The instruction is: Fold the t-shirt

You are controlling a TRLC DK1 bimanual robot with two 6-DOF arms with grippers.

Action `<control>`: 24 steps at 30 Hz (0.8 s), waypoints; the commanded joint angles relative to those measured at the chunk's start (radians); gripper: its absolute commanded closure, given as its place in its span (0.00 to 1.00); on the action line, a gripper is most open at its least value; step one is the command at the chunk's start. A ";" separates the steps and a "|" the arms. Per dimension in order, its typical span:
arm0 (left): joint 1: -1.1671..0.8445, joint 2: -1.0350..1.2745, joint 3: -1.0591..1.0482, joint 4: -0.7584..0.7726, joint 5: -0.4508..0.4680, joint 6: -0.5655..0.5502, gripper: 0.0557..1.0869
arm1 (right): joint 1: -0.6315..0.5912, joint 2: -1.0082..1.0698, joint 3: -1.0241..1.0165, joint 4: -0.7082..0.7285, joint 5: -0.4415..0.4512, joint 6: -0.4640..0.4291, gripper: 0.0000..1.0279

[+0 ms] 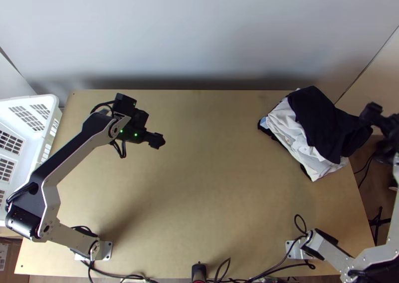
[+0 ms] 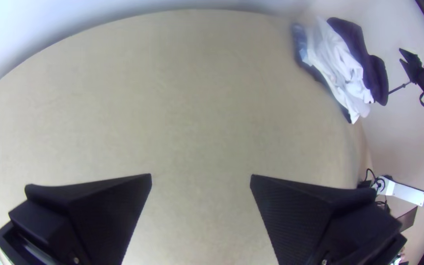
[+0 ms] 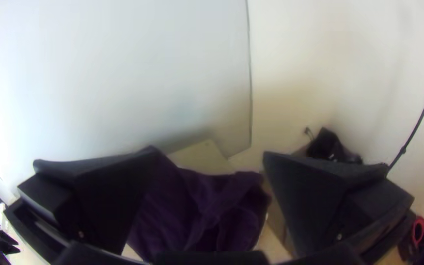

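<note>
"Where's the t-shirt on your screen?"

"In the heap at the far right corner of my table (image 1: 214, 193). I see a dark cloth (image 1: 324, 126) lying bunched over a rumpled white cloth (image 1: 298, 141), but I can't tell which piece is the t-shirt. The dark one hangs out past the table's right edge. There's a light blue patch (image 1: 263, 123) on the heap's left side, with more dark fabric poking out under the white."

"And your right gripper?"

"My right gripper (image 1: 371, 113) is up beside the outer end of the dark cloth, just off the table's right side. It's released, fingers spread wide. From its wrist I see dark folds between and beyond them; whether they touch the fabric, I can't tell."

"Left one?"

"I've got the left gripper (image 1: 156, 141) over the far left part of the table, well apart from the heap. Also released: the wrist view gives me two black fingers with a broad gap and bare wood beyond."

"What else is around you?"

"A white basket (image 1: 49, 103) with slotted sides at the table's left, black cables (image 1: 119, 275) along the near edge, and a pale wall (image 1: 199, 33) behind the far edge."
</note>
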 commanded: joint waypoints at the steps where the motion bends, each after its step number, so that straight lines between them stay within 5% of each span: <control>1: 0.008 -0.004 0.003 0.000 0.008 0.005 0.05 | 0.228 -0.001 -0.107 0.365 0.210 -0.106 0.05; 6: 0.002 -0.011 0.011 -0.001 0.008 0.000 0.05 | 0.406 0.088 -0.208 0.582 0.256 -0.155 0.05; 10: 0.007 -0.020 0.011 -0.005 0.008 0.002 0.05 | 0.449 0.197 -0.261 0.688 0.279 -0.109 0.05; 15: 0.019 -0.023 0.028 -0.008 0.008 0.002 0.05 | 0.372 0.272 -0.332 0.678 0.391 -0.014 0.05; 24: 0.035 -0.004 0.032 -0.006 0.016 0.004 0.05 | 0.199 0.136 -0.489 0.658 0.612 -0.005 0.05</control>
